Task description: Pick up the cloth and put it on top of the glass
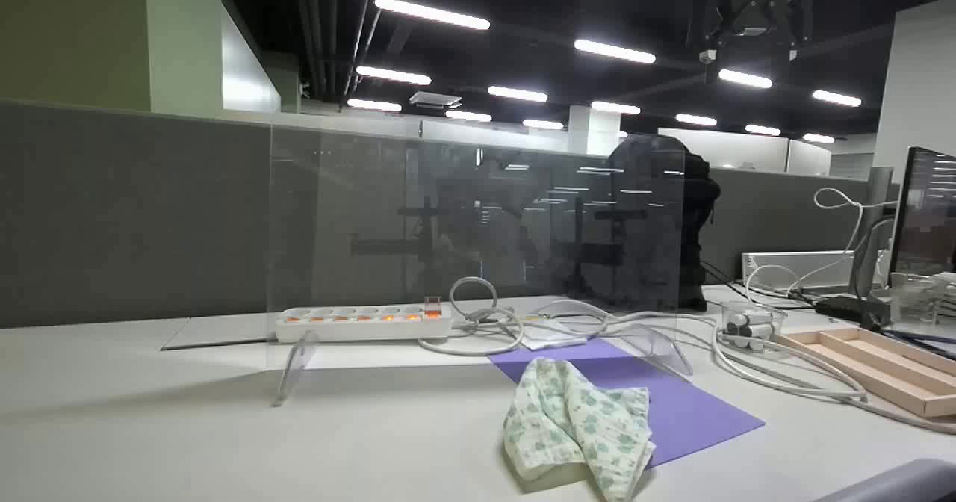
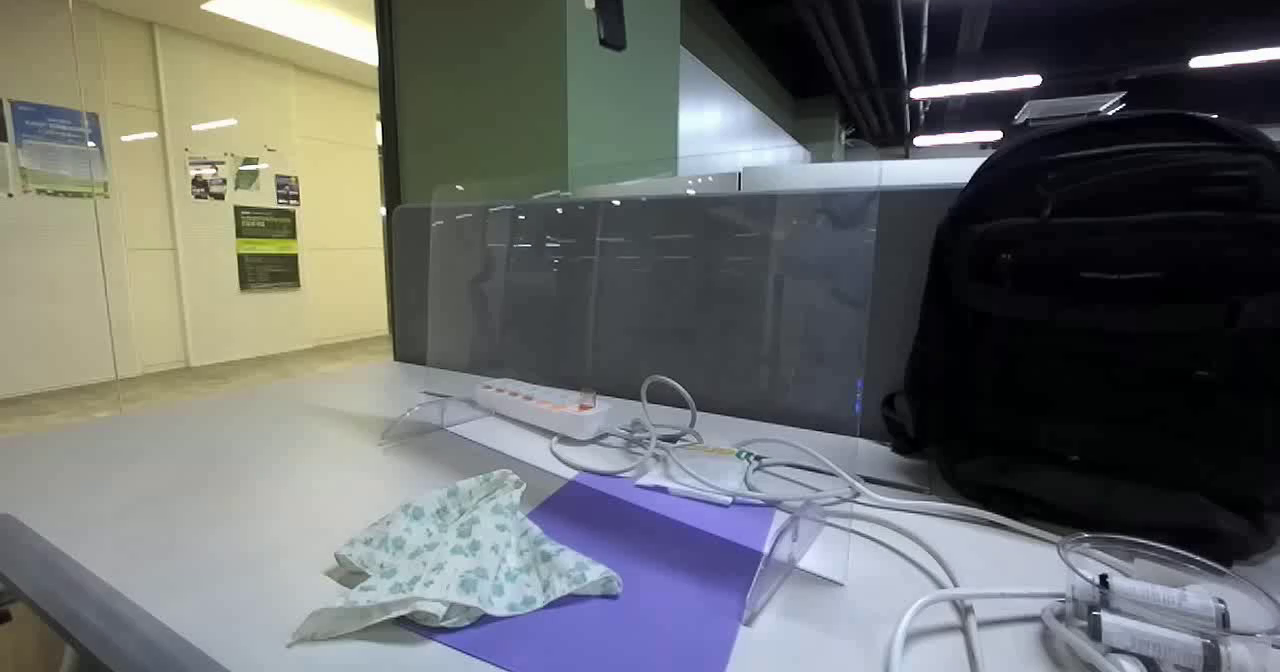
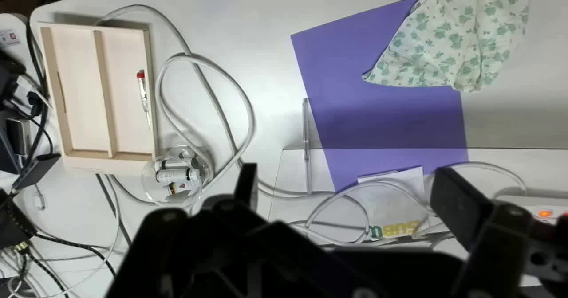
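The cloth [image 1: 579,427], white with green leaf prints, lies crumpled on the white table, partly over a purple sheet. It also shows in an exterior view [image 2: 465,552] and at the top right of the wrist view [image 3: 452,41]. The glass [image 1: 478,225] is a clear upright panel on two clear feet behind the cloth; it also shows in an exterior view [image 2: 650,292], and one foot shows in the wrist view [image 3: 306,174]. My gripper [image 1: 749,57] hangs high above the table, fingers down, apart from cloth and panel. In the wrist view my gripper [image 3: 350,196] is open with nothing between its fingers.
A white power strip [image 1: 364,326] and looped grey cables [image 1: 485,323] lie behind and beside the panel. The purple sheet [image 1: 709,420] runs under it. A wooden tray [image 3: 102,89], a clear cup of vials [image 3: 177,174] and a black backpack [image 2: 1100,332] stand nearby.
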`<state>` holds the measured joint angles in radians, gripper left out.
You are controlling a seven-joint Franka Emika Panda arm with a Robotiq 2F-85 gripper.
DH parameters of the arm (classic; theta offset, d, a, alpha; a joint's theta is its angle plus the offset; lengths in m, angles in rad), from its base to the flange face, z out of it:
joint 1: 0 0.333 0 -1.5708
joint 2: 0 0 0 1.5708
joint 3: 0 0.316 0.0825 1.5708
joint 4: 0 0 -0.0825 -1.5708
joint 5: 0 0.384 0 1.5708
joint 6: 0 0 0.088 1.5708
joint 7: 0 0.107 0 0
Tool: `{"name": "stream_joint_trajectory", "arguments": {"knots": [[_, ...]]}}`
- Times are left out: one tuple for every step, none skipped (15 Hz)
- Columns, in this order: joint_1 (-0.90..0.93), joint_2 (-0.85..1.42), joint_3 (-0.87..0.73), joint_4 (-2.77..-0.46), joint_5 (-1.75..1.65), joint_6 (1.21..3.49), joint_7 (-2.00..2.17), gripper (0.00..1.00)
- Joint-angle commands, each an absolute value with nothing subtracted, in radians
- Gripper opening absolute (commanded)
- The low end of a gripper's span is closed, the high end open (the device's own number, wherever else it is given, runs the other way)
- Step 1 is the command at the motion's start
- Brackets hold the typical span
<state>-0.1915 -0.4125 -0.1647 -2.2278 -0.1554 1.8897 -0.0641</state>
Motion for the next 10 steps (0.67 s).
{"name": "stream_joint_trajectory", "arguments": {"knots": [[-0.187,-0.412,-0.169,-2.224,-0.157,1.886,-0.063,1.00],[-0.187,-0.412,-0.169,-2.224,-0.157,1.887,-0.063,1.00],[-0.187,-0.412,-0.169,-2.224,-0.157,1.887,-0.063,1.00],[-0.187,-0.412,-0.169,-2.224,-0.157,1.887,-0.063,1.00],[-0.187,-0.412,-0.169,-2.224,-0.157,1.887,-0.063,1.00],[-0.187,-0.412,-0.169,-2.224,-0.157,1.887,-0.063,1.00],[-0.187,-0.412,-0.169,-2.224,-0.157,1.887,-0.063,1.00],[-0.187,-0.412,-0.169,-2.224,-0.157,1.887,-0.063,1.00],[-0.177,-0.418,-0.169,-2.242,-0.137,1.894,-0.069,1.00],[-0.171,-0.420,-0.165,-2.259,-0.127,1.910,-0.069,1.00]]}}
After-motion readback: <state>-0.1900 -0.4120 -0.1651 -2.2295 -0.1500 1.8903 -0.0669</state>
